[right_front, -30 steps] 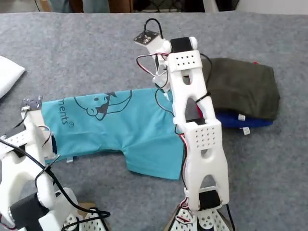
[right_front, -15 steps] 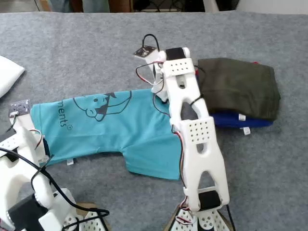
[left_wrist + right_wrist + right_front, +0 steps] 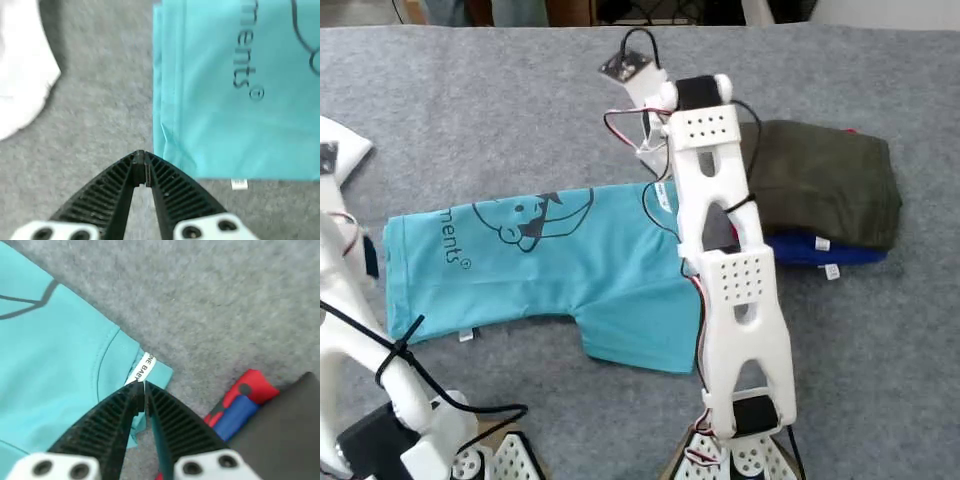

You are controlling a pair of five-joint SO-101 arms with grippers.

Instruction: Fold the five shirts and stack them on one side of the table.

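Item: teal shirt [image 3: 550,260] — flat on desk [image 3: 470,90], near folded stack [image 3: 820,190]. L jaws closed, empty, by hem; R jaws closed at collar tag [image 3: 140,369]. Next fold, prob.: open both, pinch 2 ends level — avoid creases.

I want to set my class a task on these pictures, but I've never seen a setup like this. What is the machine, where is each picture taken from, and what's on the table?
The machine is two small white robot arms at a grey table. The high view looks down from a fixed camera. The other two pictures come from a camera on each arm's wrist, looking along its black gripper.

A turquoise shirt lies flat on the table. Beside it is a stack of folded shirts, with an olive shirt on top and a blue shirt beneath. A white cloth lies off to one side.

The left gripper is shut over bare table beside the turquoise shirt's edge. The right gripper is shut at that shirt's neck label; I can't tell whether it pinches the cloth.
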